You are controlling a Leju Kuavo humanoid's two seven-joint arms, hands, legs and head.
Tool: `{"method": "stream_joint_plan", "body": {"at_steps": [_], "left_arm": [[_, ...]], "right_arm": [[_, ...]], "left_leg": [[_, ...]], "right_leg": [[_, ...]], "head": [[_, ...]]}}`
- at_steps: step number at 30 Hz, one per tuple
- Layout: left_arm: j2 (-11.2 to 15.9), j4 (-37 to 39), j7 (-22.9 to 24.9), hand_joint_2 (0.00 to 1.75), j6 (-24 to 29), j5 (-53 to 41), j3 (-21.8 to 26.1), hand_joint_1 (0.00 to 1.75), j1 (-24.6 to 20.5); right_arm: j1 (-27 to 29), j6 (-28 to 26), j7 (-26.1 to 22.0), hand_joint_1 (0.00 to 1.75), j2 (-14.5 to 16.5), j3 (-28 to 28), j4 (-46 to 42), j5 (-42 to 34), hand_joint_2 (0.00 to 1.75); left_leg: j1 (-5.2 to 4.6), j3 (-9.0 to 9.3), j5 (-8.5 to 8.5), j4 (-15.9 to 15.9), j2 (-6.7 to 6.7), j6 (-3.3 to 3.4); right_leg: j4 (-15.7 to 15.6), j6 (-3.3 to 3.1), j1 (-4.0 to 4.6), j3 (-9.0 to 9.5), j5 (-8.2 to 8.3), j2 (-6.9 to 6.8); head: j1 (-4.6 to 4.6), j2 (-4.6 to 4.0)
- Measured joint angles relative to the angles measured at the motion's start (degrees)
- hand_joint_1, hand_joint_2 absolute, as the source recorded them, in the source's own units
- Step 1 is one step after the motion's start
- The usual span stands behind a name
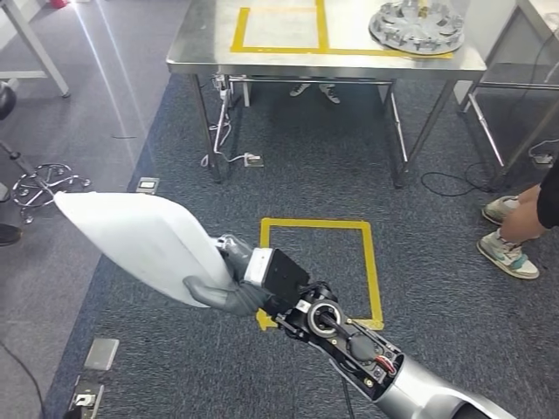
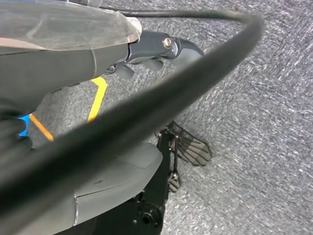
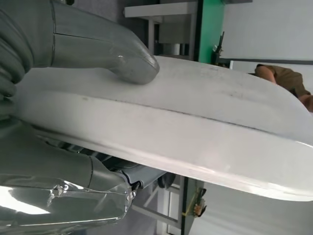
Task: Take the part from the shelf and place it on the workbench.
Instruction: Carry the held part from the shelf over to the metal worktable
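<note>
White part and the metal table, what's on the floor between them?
Head view: grey carpet, with floor sockets and a white cable, between white part and metal table.

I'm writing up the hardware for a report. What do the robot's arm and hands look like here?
The right arm is silver with an exposed black section of rings, screws and thin red and black wires. A black block joins it to the grey right hand. The left hand has dark grey fingers; a thick black cable crosses it.
</note>
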Motion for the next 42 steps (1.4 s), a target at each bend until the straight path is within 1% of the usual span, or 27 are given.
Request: {"method": "stream_joint_plan", "body": {"at_steps": [2, 3, 5, 6, 7, 8, 10, 11, 12, 14, 17, 19, 21, 22, 23, 24, 26, 27, 28, 32, 34, 36, 37, 38, 39, 41, 42], "left_arm": [[-0.02, 0.0, 0.0, 1.75, -0.04, -0.04, 0.04, 0.0, 0.02], [0.01, 0.0, -0.01, 1.75, -0.05, -0.08, 0.06, 0.0, 0.0], [0.05, 0.0, -0.01, 1.75, -0.07, -0.15, 0.09, 0.0, 0.0], [0.06, 0.0, -0.01, 1.75, -0.07, -0.16, 0.1, 0.0, 0.01], [0.05, 0.0, -0.01, 1.75, -0.08, -0.15, 0.1, 0.0, 0.04], [0.04, 0.0, -0.01, 1.75, -0.09, -0.15, 0.11, 0.0, 0.06], [-0.01, 0.0, -0.01, 1.75, -0.11, -0.14, 0.12, 0.0, 0.1], [-0.07, 0.0, -0.01, 1.75, -0.11, -0.14, 0.13, 0.0, 0.07], [-0.09, 0.0, -0.01, 1.75, -0.11, -0.14, 0.13, 0.0, 0.04], [-0.12, 0.0, -0.01, 1.75, -0.11, -0.13, 0.15, 0.0, -0.02], [-0.09, 0.0, -0.01, 1.75, -0.1, -0.15, 0.18, 0.0, -0.04], [-0.09, 0.0, -0.01, 1.75, -0.09, -0.16, 0.19, 0.0, -0.15], [-0.08, 0.0, -0.01, 1.75, -0.09, -0.16, 0.19, 0.0, -0.1], [-0.08, 0.0, -0.01, 1.75, -0.09, -0.16, 0.19, 0.0, 0.0], [-0.08, 0.0, -0.01, 1.75, -0.09, -0.17, 0.19, 0.0, 0.08], [-0.04, 0.0, -0.01, 1.75, -0.09, -0.18, 0.19, 0.0, 0.12], [0.09, 0.0, -0.01, 1.75, -0.09, -0.25, 0.19, 0.0, 0.09], [0.16, 0.0, -0.01, 1.75, -0.09, -0.29, 0.19, 0.0, 0.05], [0.19, 0.0, -0.01, 1.75, -0.09, -0.33, 0.19, 0.0, 0.02], [0.14, 0.0, -0.01, 1.75, -0.09, -0.35, 0.19, 0.0, 0.05], [0.18, 0.0, -0.01, 1.75, -0.09, -0.34, 0.2, 0.0, 0.04], [0.24, 0.0, -0.01, 1.75, -0.09, -0.34, 0.23, 0.0, 0.04], [0.25, 0.0, -0.01, 1.75, -0.09, -0.34, 0.25, 0.0, 0.05], [0.24, 0.0, -0.01, 1.75, -0.09, -0.34, 0.28, 0.0, 0.07], [0.22, 0.0, -0.01, 1.75, -0.09, -0.34, 0.3, 0.0, 0.1], [0.18, 0.0, -0.01, 1.75, -0.09, -0.34, 0.33, 0.0, 0.14], [0.16, 0.0, -0.01, 1.75, -0.09, -0.34, 0.34, 0.0, 0.12]], "right_arm": [[-0.02, -0.01, 0.01, 1.71, 0.0, -0.02, -0.02, 0.0, 1.75], [-0.03, -0.02, 0.02, 1.71, 0.0, -0.03, -0.03, -0.01, 1.75], [0.03, -0.07, 0.09, 1.71, 0.0, -0.04, -0.01, -0.02, 1.75], [0.09, -0.09, 0.14, 1.71, 0.0, -0.03, 0.01, -0.02, 1.75], [0.15, -0.1, 0.19, 1.71, 0.0, -0.03, 0.02, -0.02, 1.75], [0.18, -0.11, 0.22, 1.71, 0.0, -0.02, 0.03, -0.03, 1.75], [0.15, -0.11, 0.25, 1.71, 0.0, -0.02, 0.02, -0.07, 1.75], [0.1, -0.11, 0.25, 1.71, 0.01, -0.02, 0.01, -0.12, 1.75], [0.01, -0.11, 0.24, 1.71, 0.02, -0.02, 0.01, -0.16, 1.75], [-0.08, -0.11, 0.23, 1.71, 0.04, -0.02, 0.01, -0.23, 1.75], [-0.13, -0.11, 0.17, 1.71, 0.18, -0.03, -0.01, -0.24, 1.75], [-0.27, -0.14, 0.14, 1.71, 0.37, -0.03, -0.02, -0.25, 1.75], [-0.29, -0.17, 0.15, 1.71, 0.44, 0.01, 0.02, -0.26, 1.75], [-0.22, -0.17, 0.16, 1.71, 0.44, 0.02, 0.03, -0.26, 1.75], [-0.16, -0.17, 0.16, 1.71, 0.44, 0.03, 0.05, -0.26, 1.75], [-0.12, -0.19, 0.16, 1.71, 0.44, 0.03, 0.05, -0.26, 1.75], [-0.09, -0.28, 0.16, 1.71, 0.45, 0.02, 0.05, -0.27, 1.75], [-0.09, -0.41, 0.17, 1.71, 0.46, -0.01, 0.04, -0.3, 1.75], [-0.07, -0.53, 0.16, 1.71, 0.46, -0.03, 0.03, -0.35, 1.75], [0.0, -1.12, 0.16, 1.71, 0.46, -0.09, -0.03, -0.44, 1.75], [0.01, -1.28, 0.15, 1.71, 0.46, -0.11, -0.05, -0.43, 1.75], [0.11, -1.32, 0.16, 1.71, 0.44, -0.13, -0.04, -0.43, 1.75], [0.22, -1.32, 0.16, 1.71, 0.42, -0.12, -0.02, -0.45, 1.75], [0.33, -1.31, 0.16, 1.71, 0.39, -0.11, -0.01, -0.55, 1.75], [0.42, -1.29, 0.16, 1.71, 0.36, -0.11, 0.0, -0.73, 1.75], [0.46, -1.17, 0.15, 1.71, 0.34, -0.15, 0.0, -1.37, 1.75], [0.4, -1.1, 0.14, 1.71, 0.33, -0.17, 0.0, -1.71, 1.75]], "left_leg": [[-0.05, 0.37, -0.19, -0.13, 0.03, 0.77], [-0.06, 0.59, -0.3, -0.19, 0.06, 1.13], [-0.27, 0.88, -0.58, -0.18, 0.11, 1.55], [-0.42, 1.01, -0.71, -0.17, 0.11, 1.69], [-0.56, 1.2, -0.87, -0.17, 0.07, 1.78], [-0.69, 1.5, -1.06, -0.16, 0.01, 1.83], [-0.85, 2.3, -1.55, -0.18, -0.14, 1.77], [-0.97, 2.6, -1.78, -0.18, -0.19, 1.64], [-1.0, 2.69, -1.93, -0.17, -0.2, 1.46], [-0.99, 2.52, -1.93, -0.23, -0.14, 1.0], [-0.96, 2.19, -2.66, 0.85, 0.0, 0.1], [-0.84, -0.54, -5.31, 6.4, 0.05, -0.48], [-0.65, -5.12, -8.0, 14.11, 0.09, -1.01], [-0.52, -6.65, -8.1, 16.16, 0.1, -1.22], [-0.38, -7.05, -7.04, 15.93, 0.11, -1.37], [-0.24, -6.25, -5.04, 13.46, 0.13, -1.5], [0.01, -2.56, -0.71, 5.11, 0.28, -1.63], [0.02, -1.17, 0.4, 2.04, 0.27, -1.44], [-0.01, -0.34, 0.76, 0.24, 0.26, -1.12], [-0.15, 0.1, 0.13, -0.23, 0.14, 0.59], [-0.14, 0.55, -0.12, -0.35, 0.21, 1.28], [-0.31, 0.89, -0.46, -0.35, 0.23, 1.68], [-0.41, 1.08, -0.64, -0.34, 0.21, 1.78], [-0.5, 1.35, -0.85, -0.34, 0.18, 1.82], [-0.57, 1.72, -1.1, -0.34, 0.15, 1.8], [-0.68, 2.65, -1.7, -0.36, 0.13, 1.6], [-0.78, 2.98, -1.97, -0.33, 0.15, 1.43]], "right_leg": [[2.06, 0.51, -0.23, -0.78, -1.52, -0.03], [4.95, 0.71, -0.31, -2.08, -3.09, -0.05], [13.51, 0.86, -0.33, -6.23, -6.69, -0.07], [17.02, 0.84, -0.33, -8.17, -7.63, -0.07], [18.6, 0.73, -0.31, -9.27, -7.45, -0.07], [17.77, 0.51, -0.27, -9.22, -6.09, -0.07], [10.28, -0.27, -0.01, -6.31, -1.25, -0.03], [6.36, -0.7, 0.21, -4.6, 0.58, -0.01], [3.35, -1.02, 0.41, -3.2, 1.53, 0.02], [1.33, -1.26, 0.65, -2.14, 1.53, 0.1], [-0.02, -1.64, 0.33, -1.23, 1.84, 0.12], [-0.76, -1.94, 0.07, -0.55, 2.02, -0.08], [-0.81, -2.12, 0.04, -0.45, 1.87, -0.17], [-0.8, -2.13, 0.03, -0.39, 1.76, -0.15], [-0.77, -2.09, 0.0, -0.26, 1.6, -0.11], [-0.72, -1.97, -0.05, -0.06, 1.4, -0.07], [-0.46, -1.47, 0.01, 0.32, 0.77, -0.01], [-0.29, -1.16, 0.15, 0.39, 0.43, 0.03], [-0.18, -0.88, 0.29, 0.41, 0.13, 0.06], [0.74, 0.09, 0.22, 0.13, -1.1, 0.07], [6.02, 0.59, 0.02, -2.24, -3.81, 0.03], [14.31, 0.83, -0.08, -6.46, -6.88, 0.02], [17.08, 0.84, -0.11, -8.15, -7.34, 0.02], [17.76, 0.78, -0.13, -8.91, -6.68, 0.02], [16.15, 0.61, -0.12, -8.57, -4.95, 0.01], [8.59, -0.06, 0.05, -5.62, -0.19, -0.32], [5.07, -0.39, 0.26, -4.16, 1.36, -0.55]], "head": [[0.42, 0.0], [0.7, 0.0], [1.39, 0.0], [1.69, 0.0], [1.9, 0.0], [2.08, 0.0], [2.49, 0.0], [2.61, 0.0], [2.79, 0.0], [2.88, 0.0], [2.7, 0.0], [2.12, 0.0], [1.43, 0.0], [1.09, 0.0], [0.82, 0.0], [0.55, 0.0], [-0.03, 0.0], [-0.26, 0.0], [-0.33, 0.0], [0.36, 0.0], [0.9, 0.0], [1.6, 0.0], [1.82, 0.0], [2.01, 0.0], [2.2, 0.0], [2.68, 0.0], [2.86, 0.0]]}}
